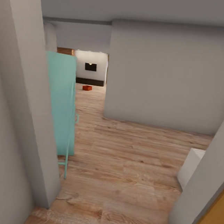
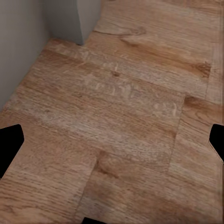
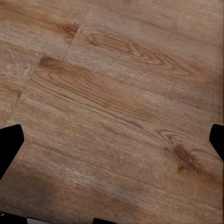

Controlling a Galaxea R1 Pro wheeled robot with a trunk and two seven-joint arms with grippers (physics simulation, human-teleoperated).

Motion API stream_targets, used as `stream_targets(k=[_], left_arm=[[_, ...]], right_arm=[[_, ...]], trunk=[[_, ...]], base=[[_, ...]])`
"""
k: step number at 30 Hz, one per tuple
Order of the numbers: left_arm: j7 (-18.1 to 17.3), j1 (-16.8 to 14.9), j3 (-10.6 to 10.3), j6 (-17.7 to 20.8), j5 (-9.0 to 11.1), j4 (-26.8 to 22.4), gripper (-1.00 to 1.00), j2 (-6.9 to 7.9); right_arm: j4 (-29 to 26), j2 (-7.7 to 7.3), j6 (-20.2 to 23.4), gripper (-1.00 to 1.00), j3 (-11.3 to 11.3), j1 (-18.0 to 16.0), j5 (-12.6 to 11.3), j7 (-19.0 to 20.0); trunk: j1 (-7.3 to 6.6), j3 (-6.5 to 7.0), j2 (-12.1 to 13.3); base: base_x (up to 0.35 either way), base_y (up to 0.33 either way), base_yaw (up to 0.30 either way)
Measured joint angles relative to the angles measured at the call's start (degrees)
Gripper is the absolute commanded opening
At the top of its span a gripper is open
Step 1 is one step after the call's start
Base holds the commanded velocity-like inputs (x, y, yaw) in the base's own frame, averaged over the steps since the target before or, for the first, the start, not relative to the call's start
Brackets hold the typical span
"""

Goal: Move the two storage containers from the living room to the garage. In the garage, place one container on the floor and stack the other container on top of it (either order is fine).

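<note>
1. Orange-red shallow rectangular plastic storage container (image 1: 87, 87) sits on the light wood plank floor (image 1: 126, 169) far down the corridor, straight ahead and slightly left of centre in the head view; too small to tell its long axis.
2. Route runs between a pale teal panel with thin frame (image 1: 62, 106) on the left and a grey wall block (image 1: 165, 76) on the right; container lies well apart from both arms; neither arm judged clearly nearer.
3. Left gripper (image 2: 112, 140): dark fingertips spread at the frame edges, nothing between; over bare planks.
4. Right gripper (image 3: 112, 140): likewise spread wide, empty; over planks.
5. No brands, labels or readable writing.
</note>
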Motion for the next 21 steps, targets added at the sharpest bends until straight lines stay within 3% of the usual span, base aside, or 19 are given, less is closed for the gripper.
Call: stream_targets(k=[21], left_arm=[[0.1,0.0,0.0,-0.18,0.17,-0.09,1.0,-0.15]], right_arm=[[-0.08,0.02,-0.25,1.0,-0.07,0.0,0.09,-0.08]], trunk=[[0.0,0.0,0.0]], base=[[0.326,-0.075,0.0]])
